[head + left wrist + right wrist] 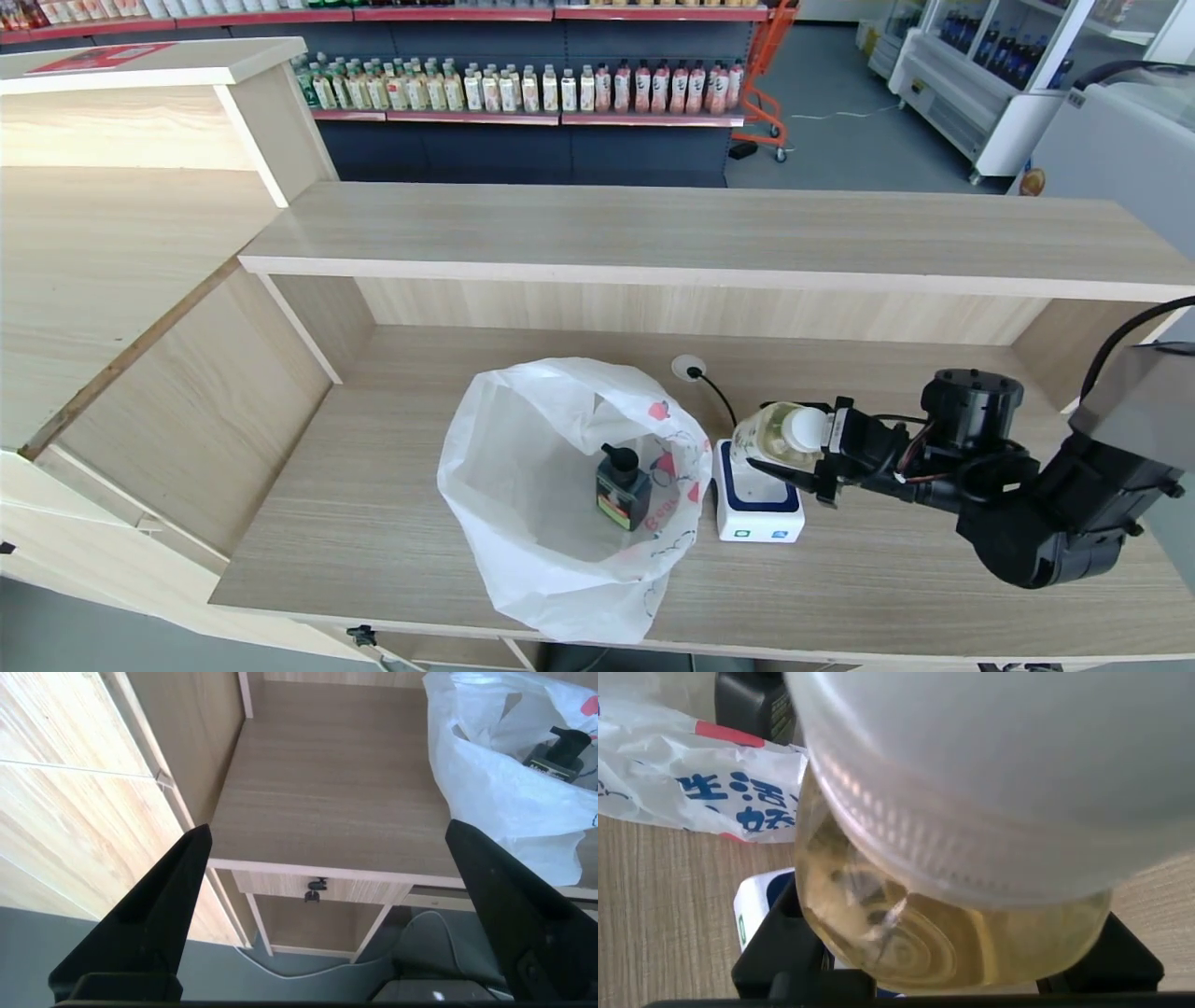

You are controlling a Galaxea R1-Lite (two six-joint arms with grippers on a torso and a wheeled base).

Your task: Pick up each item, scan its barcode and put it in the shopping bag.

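One pump bottle (623,490) is sitting in the shopping bag (523,560), lower centre; right gripper (805,450) is clamping a white-capped bottle (770,437) over the scanner (758,525) beside it. Probably bagging next, swinging frame-left. Left gripper (329,838) is gaping wide.

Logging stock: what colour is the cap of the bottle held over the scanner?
White. The cap tops the bottle of yellowish liquid; clearest in the right wrist view.
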